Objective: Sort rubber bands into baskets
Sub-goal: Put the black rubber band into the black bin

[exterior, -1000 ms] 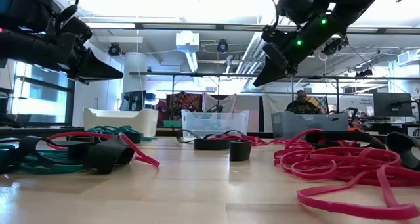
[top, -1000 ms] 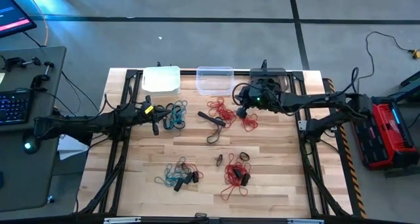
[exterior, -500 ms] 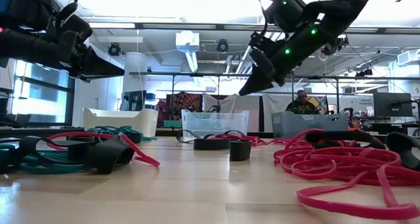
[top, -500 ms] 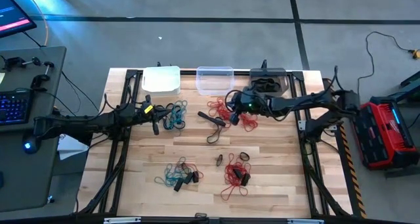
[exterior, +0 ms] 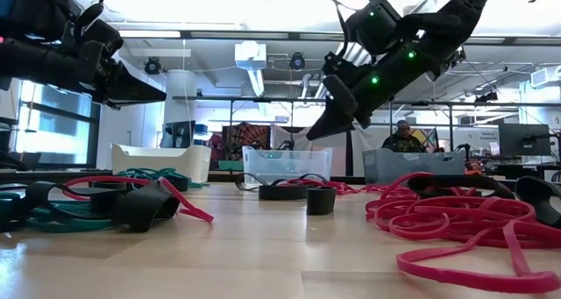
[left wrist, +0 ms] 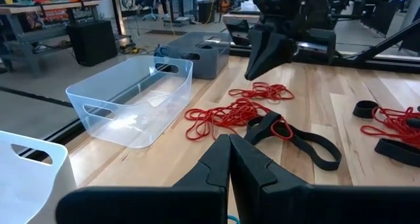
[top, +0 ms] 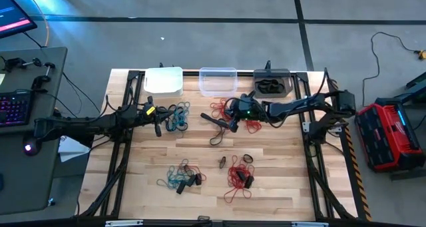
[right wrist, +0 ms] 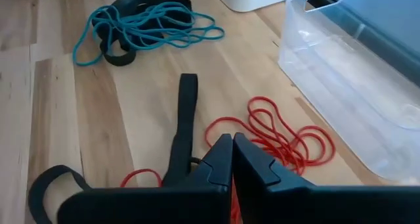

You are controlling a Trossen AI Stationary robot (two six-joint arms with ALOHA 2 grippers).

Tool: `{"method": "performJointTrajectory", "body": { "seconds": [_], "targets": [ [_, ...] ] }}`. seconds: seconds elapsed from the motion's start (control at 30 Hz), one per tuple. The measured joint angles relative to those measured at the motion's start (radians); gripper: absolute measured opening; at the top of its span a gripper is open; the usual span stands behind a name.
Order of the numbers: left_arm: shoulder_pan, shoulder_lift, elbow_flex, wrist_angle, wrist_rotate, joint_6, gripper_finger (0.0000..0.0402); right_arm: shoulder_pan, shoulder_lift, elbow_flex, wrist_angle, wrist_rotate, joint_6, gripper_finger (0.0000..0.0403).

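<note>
Red bands [top: 223, 110] lie tangled near the clear basket [top: 217, 81], with a wide black band [top: 214, 122] beside them; a teal bunch [top: 177, 117] sits in front of the white basket [top: 164, 81], and two mixed heaps, teal [top: 180, 177] and red [top: 238, 176], lie toward the table's near edge. The grey basket [top: 271, 82] already holds what looks like dark bands, though that is hard to make out from above. The right gripper [top: 233, 125] hangs above the red tangle with its fingers pressed together and nothing between them; the left gripper [top: 158, 129] waits beside the teal bunch, likewise closed and empty. The main risk from here is the knot: red loops overlap the black strap, so a pinch could lift both colours together, or drag the whole bunch and spill strands short of a basket. Coming down with the fingers closed would only push the loops about. The clear basket's wall stands near the tangle, so a descent on that side could knock it. Open wood stretches between the upper bunches and the lower heaps, giving the right arm room to pull a strand free. The three baskets sit in a row along the far edge, close to each other, leaving little margin for a drop.
</note>
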Motion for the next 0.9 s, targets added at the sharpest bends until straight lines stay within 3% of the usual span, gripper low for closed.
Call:
{"method": "performJointTrajectory", "body": {
  "seconds": [0.13,0.5,0.9],
  "targets": [
    [0.000,0.000,0.000,0.001,0.000,0.002,0.0000,0.009,0.010,0.017,0.002,0.000,0.002,0.0020],
    [0.000,0.006,0.000,0.006,0.000,0.005,0.0000,0.013,0.103,0.196,-0.085,-0.031,0.018,0.0149],
    [0.000,0.006,0.000,0.004,0.000,0.007,0.0000,0.028,0.300,0.423,-0.152,-0.053,-0.028,0.0163]
  ]
}}
